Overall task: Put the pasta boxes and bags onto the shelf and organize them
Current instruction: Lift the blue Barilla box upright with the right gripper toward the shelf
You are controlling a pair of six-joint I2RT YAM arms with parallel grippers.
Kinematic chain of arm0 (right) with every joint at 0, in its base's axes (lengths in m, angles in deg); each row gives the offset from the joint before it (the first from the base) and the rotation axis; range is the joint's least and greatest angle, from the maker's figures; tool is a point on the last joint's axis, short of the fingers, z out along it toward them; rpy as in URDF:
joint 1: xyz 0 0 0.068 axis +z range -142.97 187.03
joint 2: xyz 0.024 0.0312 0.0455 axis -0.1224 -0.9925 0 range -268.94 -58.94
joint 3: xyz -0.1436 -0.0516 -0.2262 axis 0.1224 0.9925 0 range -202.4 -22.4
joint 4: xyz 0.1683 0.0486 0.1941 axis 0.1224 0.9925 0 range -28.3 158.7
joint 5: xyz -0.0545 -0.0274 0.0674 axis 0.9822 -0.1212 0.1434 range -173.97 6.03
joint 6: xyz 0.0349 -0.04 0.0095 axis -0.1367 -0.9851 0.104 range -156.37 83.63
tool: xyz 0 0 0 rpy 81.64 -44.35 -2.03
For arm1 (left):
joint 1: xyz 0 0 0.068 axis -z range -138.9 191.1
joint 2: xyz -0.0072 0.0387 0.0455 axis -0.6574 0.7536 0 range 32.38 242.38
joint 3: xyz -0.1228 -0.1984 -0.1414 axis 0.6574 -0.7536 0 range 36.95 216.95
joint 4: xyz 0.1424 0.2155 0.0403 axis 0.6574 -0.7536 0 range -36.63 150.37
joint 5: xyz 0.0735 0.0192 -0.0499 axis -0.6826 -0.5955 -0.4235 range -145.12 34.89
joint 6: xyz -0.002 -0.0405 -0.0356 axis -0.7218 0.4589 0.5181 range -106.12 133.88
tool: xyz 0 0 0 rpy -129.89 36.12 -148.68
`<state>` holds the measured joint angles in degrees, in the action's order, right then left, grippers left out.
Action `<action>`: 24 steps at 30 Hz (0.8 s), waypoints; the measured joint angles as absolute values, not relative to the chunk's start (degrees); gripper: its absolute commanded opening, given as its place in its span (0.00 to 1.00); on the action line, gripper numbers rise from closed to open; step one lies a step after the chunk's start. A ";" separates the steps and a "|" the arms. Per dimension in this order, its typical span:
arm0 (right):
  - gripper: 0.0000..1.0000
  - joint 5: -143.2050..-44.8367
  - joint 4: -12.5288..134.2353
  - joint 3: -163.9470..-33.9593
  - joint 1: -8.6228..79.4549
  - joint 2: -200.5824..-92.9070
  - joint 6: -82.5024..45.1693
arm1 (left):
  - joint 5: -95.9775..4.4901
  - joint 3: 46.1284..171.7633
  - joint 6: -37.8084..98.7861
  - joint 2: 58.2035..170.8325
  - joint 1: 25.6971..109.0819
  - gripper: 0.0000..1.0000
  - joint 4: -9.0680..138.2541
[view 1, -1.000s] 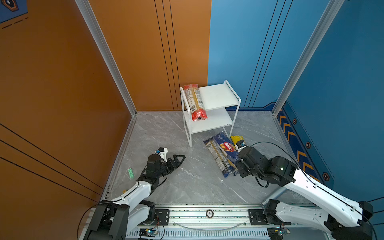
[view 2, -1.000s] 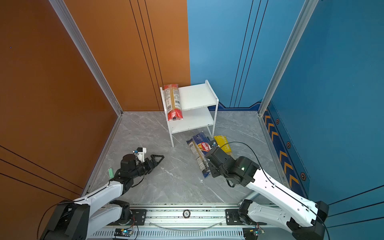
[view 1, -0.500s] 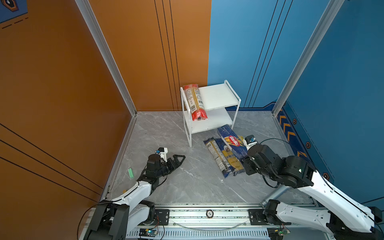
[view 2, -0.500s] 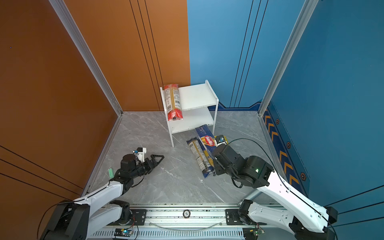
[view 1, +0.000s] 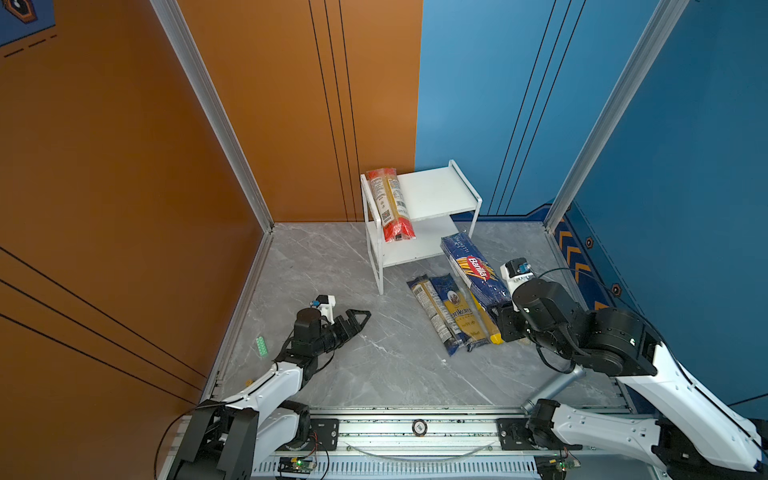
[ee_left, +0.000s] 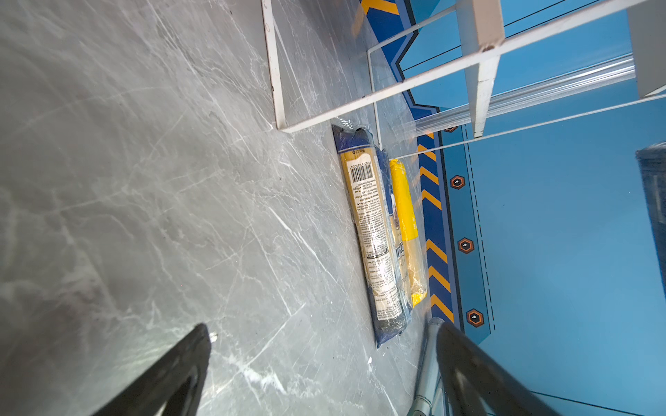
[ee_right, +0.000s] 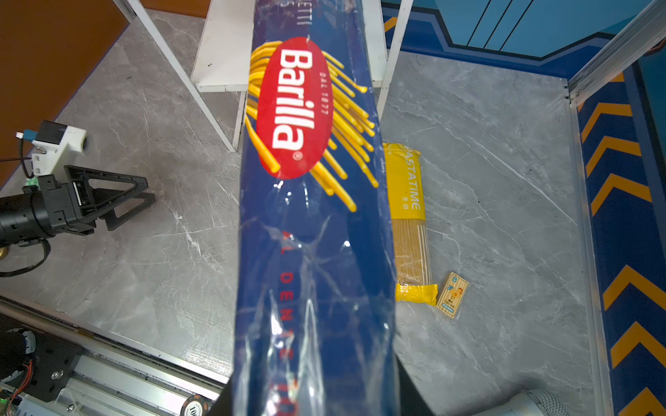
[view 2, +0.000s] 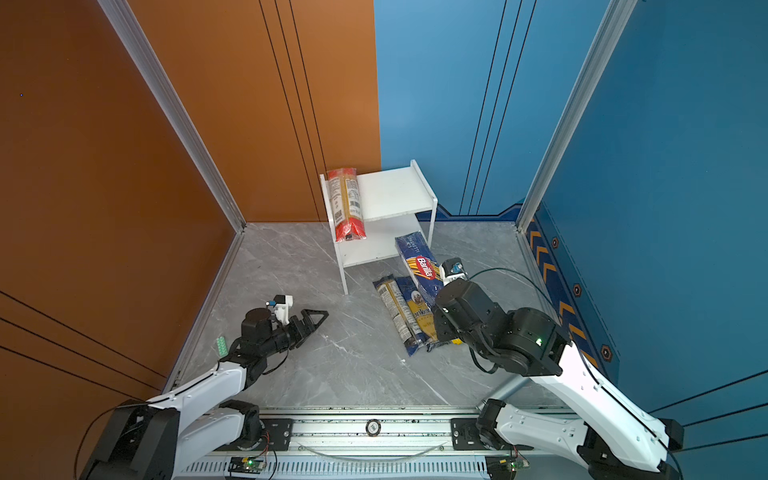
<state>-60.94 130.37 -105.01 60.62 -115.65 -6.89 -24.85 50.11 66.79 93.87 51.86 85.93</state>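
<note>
Two tools in view. Right tool: pinching the near end of the Barilla pack; its fingers are mostly hidden under the wrist in both top views. Pack is held off the surface, long axis pointing at the shelf. Far end sits near the lower board's front right corner; contact cannot be made out.

Left tool: fingers spread wide, nothing between them, low over bare surface, well apart from all packs.

Three packs lie side by side on the surface: yellow pack, partly under the Barilla pack, then portrait pack, then clear pack.

Red-ended pack lies on the shelf's top board along its left edge, red end overhanging the front.

Small card lies just beside the yellow pack's near end.
</note>
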 measured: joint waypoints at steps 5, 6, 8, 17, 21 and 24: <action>0.00 -60.88 131.24 -107.00 60.62 -116.35 -6.91 | -24.83 50.11 66.79 93.87 51.60 0.98 85.93; 0.00 -60.88 131.55 -107.28 60.62 -116.46 -6.94 | -24.83 50.11 66.79 93.87 51.60 0.98 85.93; 0.00 -60.75 131.77 -107.52 60.62 -116.50 -6.94 | -24.83 50.11 66.79 93.87 51.60 0.98 85.93; 0.00 -60.70 132.68 -109.07 60.62 -117.14 -6.98 | -24.83 50.11 66.79 93.87 51.60 0.98 85.93; 0.00 -60.68 132.82 -110.49 60.62 -117.92 -7.18 | -24.83 50.11 66.79 93.87 51.60 0.98 85.93; 0.00 -60.53 132.82 -111.43 60.62 -118.65 -7.61 | -24.83 50.11 66.79 93.87 51.60 0.98 85.93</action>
<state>-60.53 132.82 -111.43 60.62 -118.65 -7.61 -24.83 50.11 66.79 93.87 51.60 85.93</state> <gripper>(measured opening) 0.359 0.978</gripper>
